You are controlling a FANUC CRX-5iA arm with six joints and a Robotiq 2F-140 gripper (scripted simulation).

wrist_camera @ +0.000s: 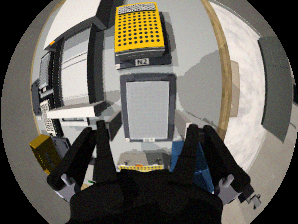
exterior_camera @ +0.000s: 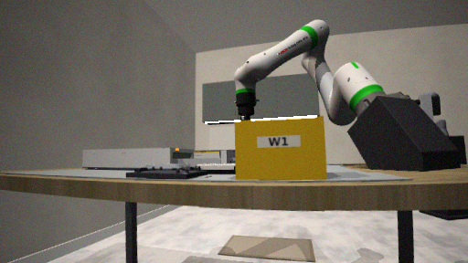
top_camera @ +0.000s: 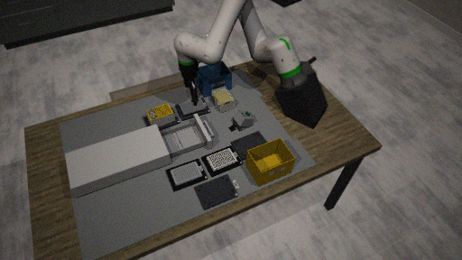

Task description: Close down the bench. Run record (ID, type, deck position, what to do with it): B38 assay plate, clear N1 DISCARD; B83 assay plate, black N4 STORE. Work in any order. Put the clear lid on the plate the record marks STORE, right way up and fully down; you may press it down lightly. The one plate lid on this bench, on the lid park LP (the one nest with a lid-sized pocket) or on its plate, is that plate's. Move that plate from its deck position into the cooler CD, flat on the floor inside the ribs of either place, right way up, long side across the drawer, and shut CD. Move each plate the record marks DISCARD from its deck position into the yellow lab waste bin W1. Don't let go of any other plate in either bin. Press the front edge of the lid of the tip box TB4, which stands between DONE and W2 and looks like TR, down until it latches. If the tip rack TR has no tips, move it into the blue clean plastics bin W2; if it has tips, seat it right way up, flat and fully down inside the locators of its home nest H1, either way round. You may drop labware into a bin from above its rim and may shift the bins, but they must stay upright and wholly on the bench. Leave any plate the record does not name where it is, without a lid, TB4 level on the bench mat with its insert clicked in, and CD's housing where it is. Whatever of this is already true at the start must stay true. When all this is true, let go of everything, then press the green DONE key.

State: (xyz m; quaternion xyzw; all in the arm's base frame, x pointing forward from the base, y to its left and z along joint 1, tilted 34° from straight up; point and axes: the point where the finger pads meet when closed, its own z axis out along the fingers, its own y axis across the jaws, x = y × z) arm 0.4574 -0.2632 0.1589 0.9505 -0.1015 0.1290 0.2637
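1. You have the gripper (top_camera: 194,100) pointing straight down over the lid (wrist_camera: 144,107) at the back of the mat, and its fingers stand partly open with nothing between them
2. In your wrist view the lid lies flat in its dark nest, centred between the two fingers; whether they touch it you cannot tell
3. The yellow tip rack (top_camera: 160,112) sits just beside that nest, on the side away from the blue bin (top_camera: 214,77)
4. The tip box (top_camera: 223,98) stands next to the blue bin, with the key block (top_camera: 244,119) near it
5. Your cooler (top_camera: 116,154) is the long grey housing, and its drawer (top_camera: 184,139) stands pulled out
6. The black plate (top_camera: 221,159) and the clear plate (top_camera: 185,173) lie side by side in dark nests in front of the cooler, neither one lidded
7. The yellow bin (top_camera: 271,161) marked W1 stands just beside the black plate, near the bench's front edge
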